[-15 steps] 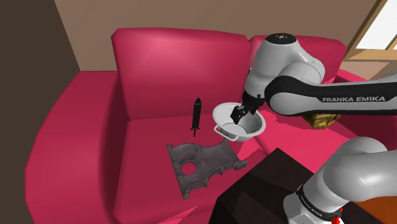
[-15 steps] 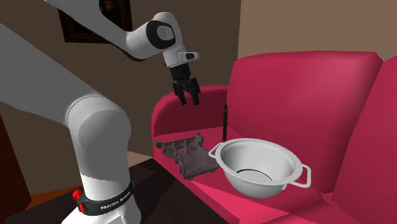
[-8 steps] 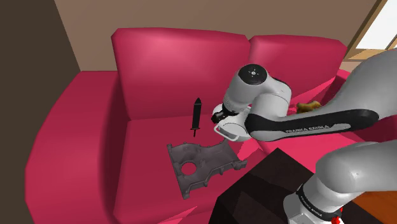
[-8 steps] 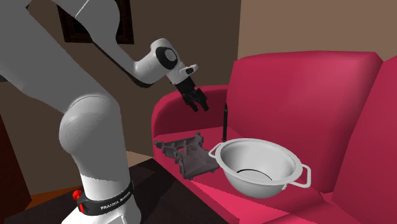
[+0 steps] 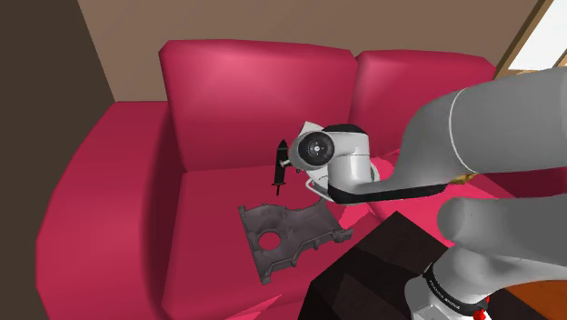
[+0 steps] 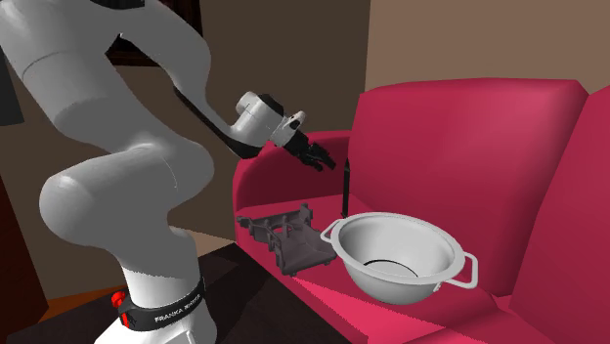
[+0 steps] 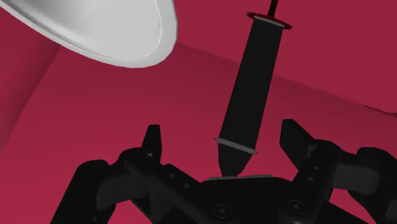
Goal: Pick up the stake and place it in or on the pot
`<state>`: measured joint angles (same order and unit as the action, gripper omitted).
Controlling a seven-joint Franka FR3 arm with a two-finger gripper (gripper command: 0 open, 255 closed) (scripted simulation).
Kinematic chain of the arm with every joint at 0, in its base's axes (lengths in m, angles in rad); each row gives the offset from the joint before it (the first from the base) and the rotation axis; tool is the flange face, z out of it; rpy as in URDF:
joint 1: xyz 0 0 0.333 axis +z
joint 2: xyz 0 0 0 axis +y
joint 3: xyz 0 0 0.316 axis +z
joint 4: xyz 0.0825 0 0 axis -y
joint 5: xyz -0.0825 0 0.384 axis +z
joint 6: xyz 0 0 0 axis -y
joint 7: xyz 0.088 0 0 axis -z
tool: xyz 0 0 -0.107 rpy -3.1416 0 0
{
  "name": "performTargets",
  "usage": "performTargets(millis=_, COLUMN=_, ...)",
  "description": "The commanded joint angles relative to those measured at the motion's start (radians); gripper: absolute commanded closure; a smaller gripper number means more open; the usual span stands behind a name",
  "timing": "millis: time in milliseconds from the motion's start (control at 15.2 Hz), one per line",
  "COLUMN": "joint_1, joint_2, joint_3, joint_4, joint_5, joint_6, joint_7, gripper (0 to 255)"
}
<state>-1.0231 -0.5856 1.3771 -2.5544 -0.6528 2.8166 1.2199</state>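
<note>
1 grey bracket [image 5: 302, 232] near stake [image 7: 254, 95], pot [image 6: 411, 239]

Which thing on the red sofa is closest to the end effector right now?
The black stake, upright by the backrest, just ahead of the end effector; the white pot and grey cast part sit farther off.

Pot [image 7: 108, 32] cut off by picture edge, stake [image 7: 251, 95] end cropped too

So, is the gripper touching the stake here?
Apart. In the wrist view the stake sits between the fingers of the open gripper, and red sofa shows in the gap on each side of it.
</note>
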Motion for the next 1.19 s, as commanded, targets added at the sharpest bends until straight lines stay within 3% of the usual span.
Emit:
performTargets(millis=0, joint_1=-0.178, joint_2=-0.092, joint_3=0.162, joint_4=0.068, joint_5=-0.032, joint_6=0.051, joint_7=0.107, gripper=0)
performTargets(millis=198, joint_1=-0.325, joint_2=-0.264, joint_3=0.278, joint_4=0.169, joint_5=-0.018, joint_6=0.098, joint_7=0.21, gripper=0)
performTargets(millis=462, joint_1=-0.414, joint_2=-0.335, joint_3=0.325, joint_4=0.222, joint_5=-0.012, joint_6=0.137, joint_7=0.243, gripper=0)
performTargets(millis=792, joint_1=-0.498, joint_2=-0.369, joint_3=0.361, joint_4=0.259, joint_5=-0.013, joint_6=0.181, joint_7=0.252, gripper=0)
performTargets(millis=1122, joint_1=-0.498, joint_2=-0.369, joint_3=0.361, joint_4=0.259, joint_5=-0.013, joint_6=0.181, joint_7=0.252, gripper=0)
